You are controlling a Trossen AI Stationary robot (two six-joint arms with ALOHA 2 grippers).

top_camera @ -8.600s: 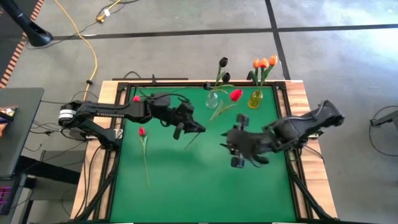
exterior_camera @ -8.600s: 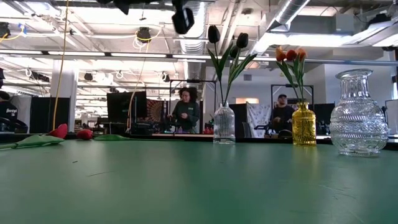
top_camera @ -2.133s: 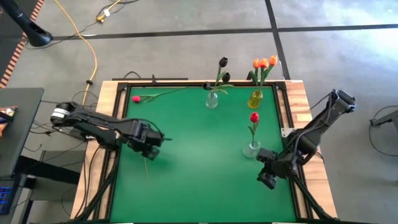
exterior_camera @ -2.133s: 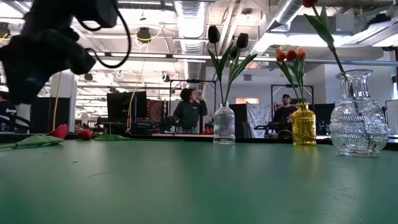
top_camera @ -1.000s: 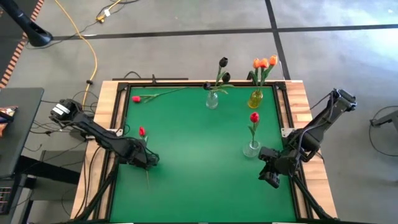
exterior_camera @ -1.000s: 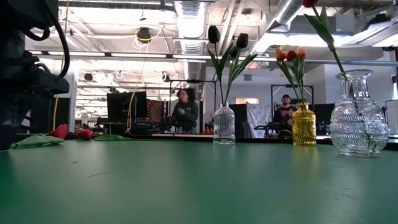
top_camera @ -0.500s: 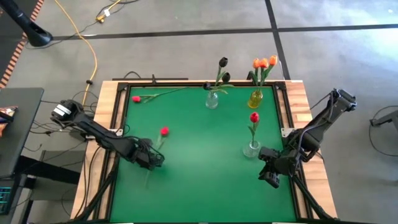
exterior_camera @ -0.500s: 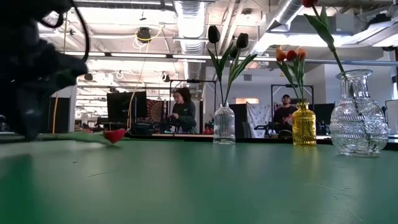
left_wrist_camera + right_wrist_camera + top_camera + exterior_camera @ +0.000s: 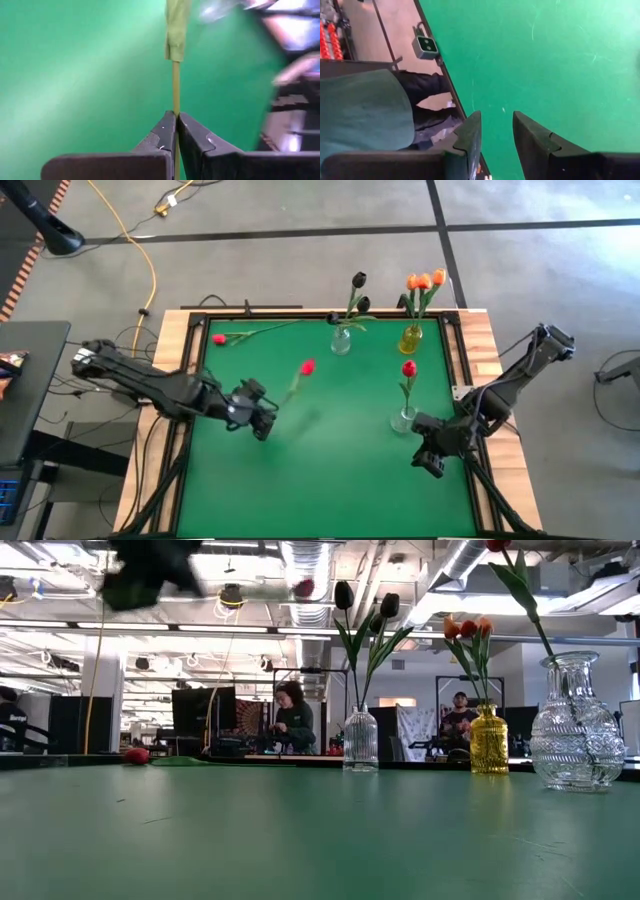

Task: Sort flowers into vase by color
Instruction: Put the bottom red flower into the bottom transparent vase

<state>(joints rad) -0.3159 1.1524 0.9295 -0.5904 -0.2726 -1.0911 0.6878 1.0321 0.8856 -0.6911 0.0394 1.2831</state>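
Observation:
My left gripper (image 9: 264, 422) hangs over the table's left half, shut on a red tulip whose head (image 9: 307, 366) points toward the far right; in the low view the gripper (image 9: 150, 565) and the head (image 9: 303, 587) are high above the table. Another red tulip (image 9: 219, 338) lies on the table at the far left corner. A clear vase (image 9: 341, 340) holds near-black tulips (image 9: 358, 280). A yellow vase (image 9: 411, 338) holds orange tulips (image 9: 425, 280). A larger clear vase (image 9: 404, 418) holds one red tulip (image 9: 408, 368). My right gripper (image 9: 428, 460) waits open near the table's right edge. My left gripper pinches the red tulip's thin stem (image 9: 176, 107) between its two shut fingers (image 9: 162, 131), below the lowest leaf (image 9: 176, 25). The stem runs along the fingers and out past their tips. The tulip is lifted clear of the table, its head out ahead of the gripper.
The three vases stand along the table's far and right side. Bare green mat (image 9: 320, 470) lies in the middle and near part. A wooden frame (image 9: 170, 370) edges the table. People (image 9: 292, 720) work in the room beyond the far edge.
My left gripper has risen from the table and moved toward the right and far side, taking the red tulip with it. The tulip, which lay flat near the left edge, is now lifted clear and has swung so that its head points far right.

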